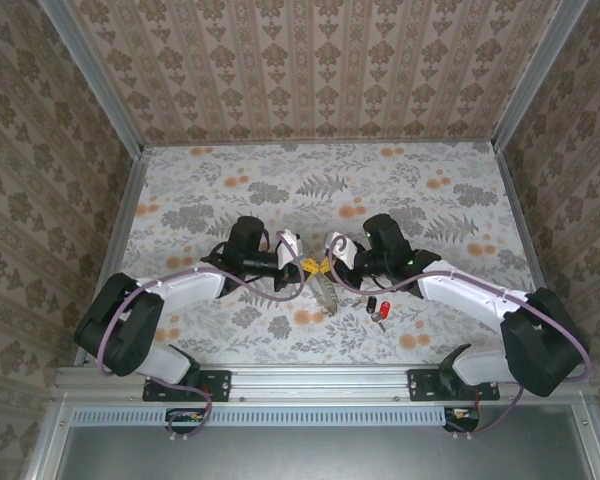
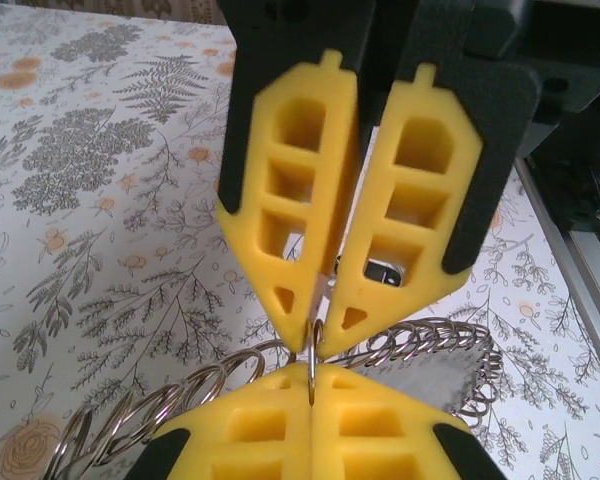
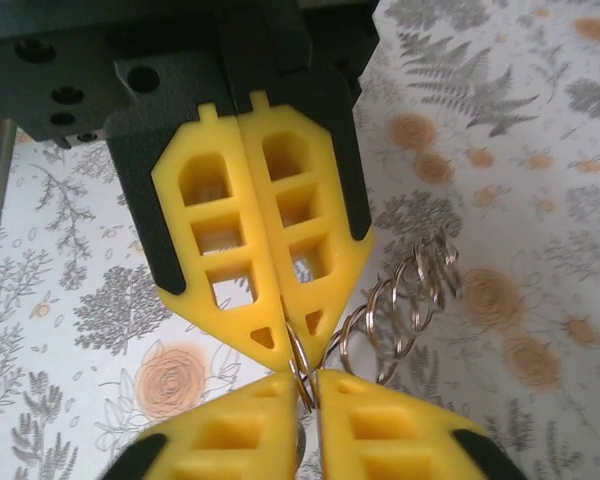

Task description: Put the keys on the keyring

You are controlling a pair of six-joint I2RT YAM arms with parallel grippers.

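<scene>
Left gripper [image 2: 310, 374] on keyring [image 2: 420, 344]; keys [image 1: 373, 303] apart

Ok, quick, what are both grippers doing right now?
Left gripper: jaws shut on the keyring.
Right gripper: jaws opening around the keyring.

- Left gripper [image 2: 311, 392] at six o'clock, yellow pads pressed together on a thin wire ring [image 2: 311, 352].
- Right gripper [image 2: 329, 296] at twelve o'clock, tip to tip.
- Coiled rings [image 2: 420, 345] fan toward four o'clock over the floral table [image 2: 100, 200].
</scene>
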